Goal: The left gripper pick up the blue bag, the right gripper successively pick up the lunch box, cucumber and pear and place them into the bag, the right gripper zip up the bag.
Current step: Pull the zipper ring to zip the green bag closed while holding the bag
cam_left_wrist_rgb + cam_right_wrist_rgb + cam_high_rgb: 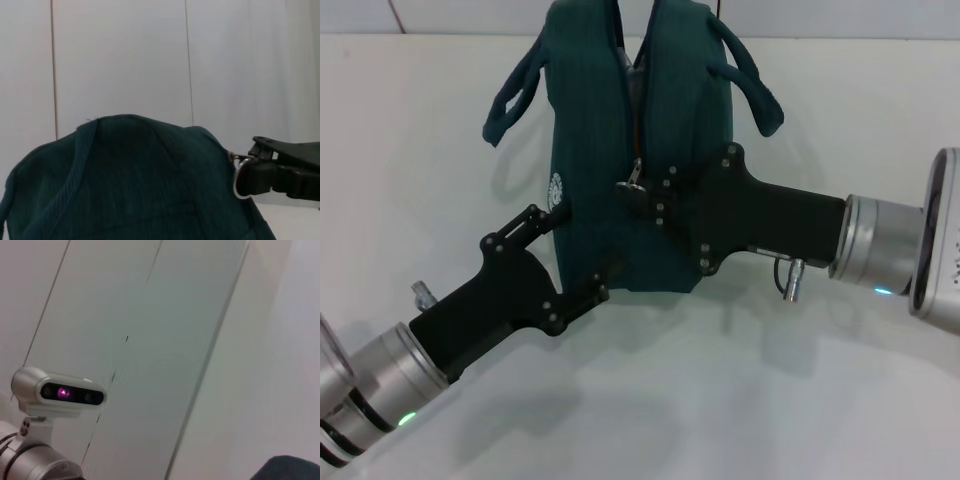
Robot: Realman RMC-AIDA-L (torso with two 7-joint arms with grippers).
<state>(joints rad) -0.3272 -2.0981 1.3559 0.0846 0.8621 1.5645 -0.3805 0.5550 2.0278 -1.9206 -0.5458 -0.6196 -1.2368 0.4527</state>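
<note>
The blue bag (630, 150) stands upright on the white table (840, 400), and the left gripper (575, 255), its two fingers spread apart around the bag's lower left side, seems to brace it so it will not slide. The right gripper (640, 195) is closed on the metal ring pull (633, 182) of the zipper (637, 100). Lunch box, cucumber and pear are not visible, so I judge they are inside and the zipping is in progress.

A plain white desk (440, 120) spreads out under soft shadows; behind the desk rises a white panelled wall (120, 60) with thin vertical seams.
</note>
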